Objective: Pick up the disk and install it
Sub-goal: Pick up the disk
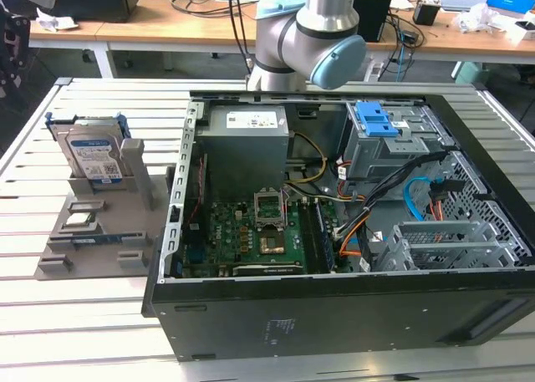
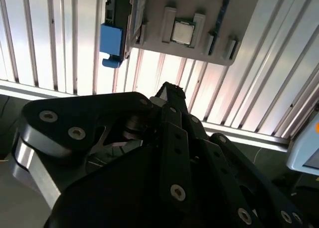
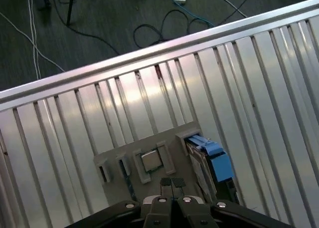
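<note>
Table (image 1: pixel 109 315): slatted metal, carrying the lot.
Computer case (image 1: pixel 334 315): lying open at the exterior view's right.
Holder (image 1: pixel 138 177): grey, on the table left of the case.
Disk (image 1: pixel 94 156): upright in the holder's far slot, untouched.
Hand (image 3: pixel 172 182): clenched, empty, up over the table, aimed toward the holder, apart from the disk.
Pick-up: I'd say it wants the fingers parted, centred over the disk's top edge, then a straight pull up.

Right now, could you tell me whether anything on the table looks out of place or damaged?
Nothing stands out. The disk stands on edge in the grey holder, on the exterior view's left, and the open computer case lies flat beside it. The gripper hangs over the holder, jaws shut and empty.
</note>
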`<state>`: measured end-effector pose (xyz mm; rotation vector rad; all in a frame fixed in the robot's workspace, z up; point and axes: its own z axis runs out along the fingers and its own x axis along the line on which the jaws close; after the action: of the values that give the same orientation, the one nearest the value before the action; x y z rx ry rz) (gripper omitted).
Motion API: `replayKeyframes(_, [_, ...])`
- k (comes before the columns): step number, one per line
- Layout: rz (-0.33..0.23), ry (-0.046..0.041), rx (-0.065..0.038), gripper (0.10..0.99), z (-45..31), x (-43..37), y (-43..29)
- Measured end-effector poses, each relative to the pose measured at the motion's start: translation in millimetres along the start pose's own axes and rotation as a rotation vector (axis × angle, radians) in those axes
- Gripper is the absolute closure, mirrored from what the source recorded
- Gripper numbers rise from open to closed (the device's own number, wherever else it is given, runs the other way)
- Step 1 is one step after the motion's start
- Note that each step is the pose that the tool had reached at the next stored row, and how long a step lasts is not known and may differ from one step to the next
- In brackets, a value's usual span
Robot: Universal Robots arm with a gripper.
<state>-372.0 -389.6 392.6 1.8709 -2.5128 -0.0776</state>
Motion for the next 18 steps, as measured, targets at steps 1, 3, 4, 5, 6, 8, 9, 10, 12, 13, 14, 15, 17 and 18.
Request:
replayKeyframes(1, [-0.008, 0.0003, 0.000, 0.980, 0.0, 0.0, 0.0])
replayKeyframes(3, [-0.035, 0.0016, -0.001, 0.980, 0.0, 0.0, 0.0])
replayKeyframes(4, [-0.052, 0.0022, -0.001, 0.980, 0.0, 0.0, 0.0])
replayKeyframes(5, [-0.060, 0.0026, -0.001, 0.980, 0.0, 0.0, 0.0])
replayKeyframes(6, [-0.069, 0.0030, -0.002, 0.980, 0.0, 0.0, 0.0])
replayKeyframes(8, [-0.096, 0.0042, -0.002, 0.980, 0.0, 0.0, 0.0])
replayKeyframes(9, [-0.108, 0.0047, -0.002, 0.980, 0.0, 0.0, 0.0])
replayKeyframes(10, [-0.117, 0.0052, -0.003, 0.980, 0.0, 0.0, 0.0])
replayKeyframes(12, [-0.135, 0.0059, -0.003, 0.980, 0.0, 0.0, 0.0])
replayKeyframes(13, [-0.152, 0.0067, -0.004, 0.980, 0.0, 0.0, 0.0])
replayKeyframes(14, [-0.170, 0.0075, -0.004, 0.980, 0.0, 0.0, 0.0])
replayKeyframes(15, [-0.179, 0.0079, -0.004, 0.980, 0.0, 0.0, 0.0])
replayKeyframes(17, [-0.199, 0.0088, -0.005, 0.980, 0.0, 0.0, 0.0])
replayKeyframes(18, [-0.199, 0.0088, -0.005, 0.980, 0.0, 0.0, 0.0])
